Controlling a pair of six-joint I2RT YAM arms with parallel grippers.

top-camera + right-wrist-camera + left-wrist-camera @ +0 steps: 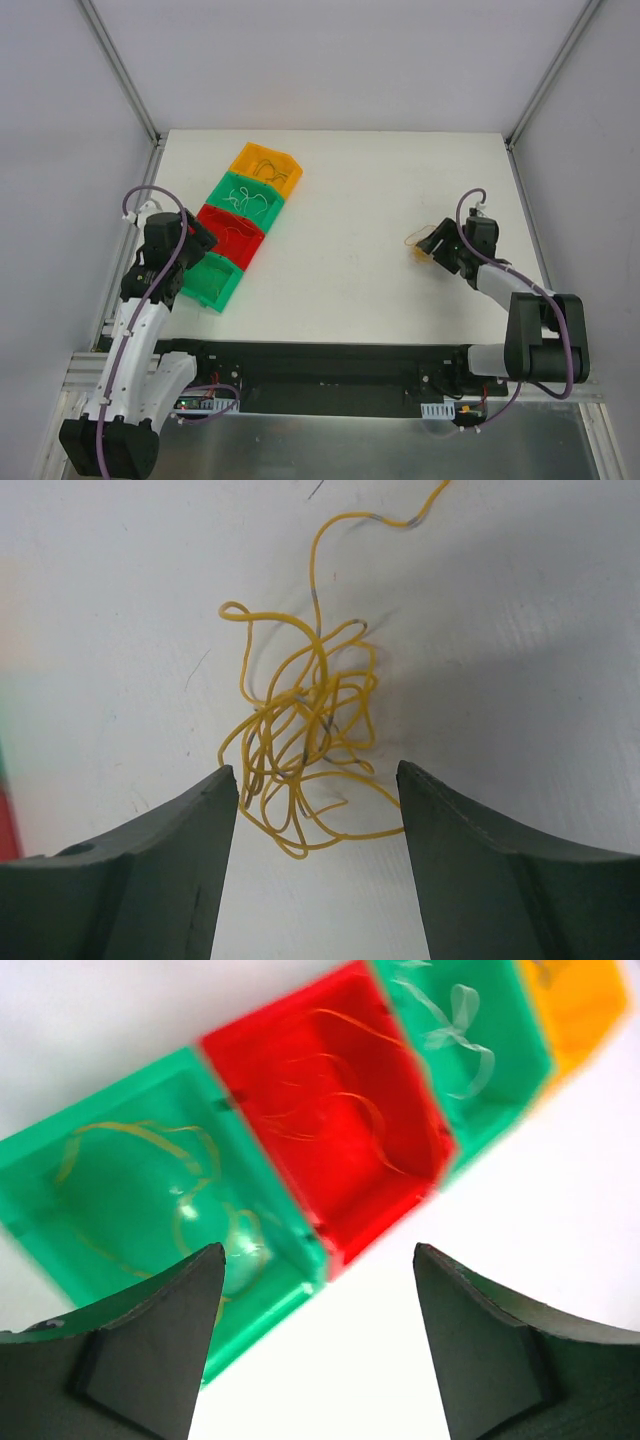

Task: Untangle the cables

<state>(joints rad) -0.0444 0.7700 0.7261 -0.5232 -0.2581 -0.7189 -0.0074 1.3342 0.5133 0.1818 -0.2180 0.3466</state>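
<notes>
- While my right jaws stand released above the desk (120, 600), the yellow cables (305, 730) lie clumped on it between the tips, ungripped.
- My left jaws stand released, empty, over the near green bin (30, 1155) and the red bin (290, 1020).

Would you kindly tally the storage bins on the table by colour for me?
Green: 2, the far green bin and the near green bin
Red: 1, the red bin
Orange: 1, the orange bin
Total: 4 bins
</notes>
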